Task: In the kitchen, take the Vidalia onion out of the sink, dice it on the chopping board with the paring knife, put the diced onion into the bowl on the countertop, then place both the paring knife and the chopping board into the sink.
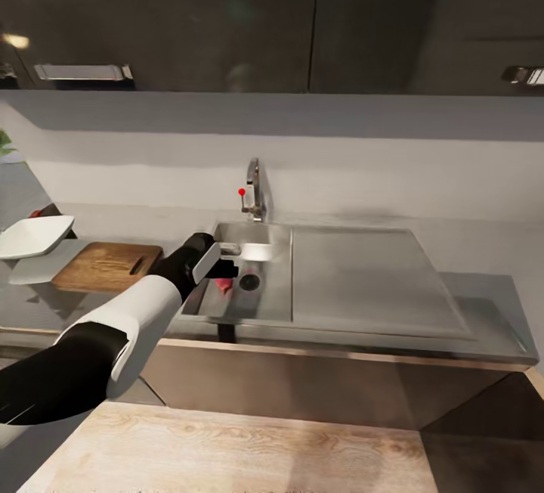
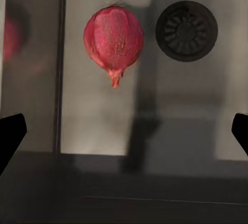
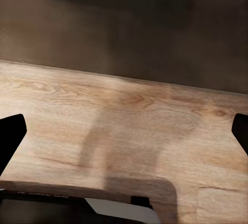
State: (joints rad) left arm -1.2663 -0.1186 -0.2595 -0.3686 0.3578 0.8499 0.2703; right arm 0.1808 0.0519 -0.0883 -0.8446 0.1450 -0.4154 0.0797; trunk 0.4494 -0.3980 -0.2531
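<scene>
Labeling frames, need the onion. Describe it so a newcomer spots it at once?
Find the grey sink under the chrome tap. On the basin floor, beside the round drain, lies the onion: the only red, papery-skinned bulb there, under the open left gripper.

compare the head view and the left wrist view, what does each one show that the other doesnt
Head view: the chopping board and white bowl on the countertop, the tap with its red knob, the flat drainboard, and the left arm reaching into the sink.

Left wrist view: the whole red-skinned onion lying on the basin floor beside the drain, and the left gripper with its fingers spread wide.

Both: the basin, the drain, and at least a bit of the onion.
</scene>
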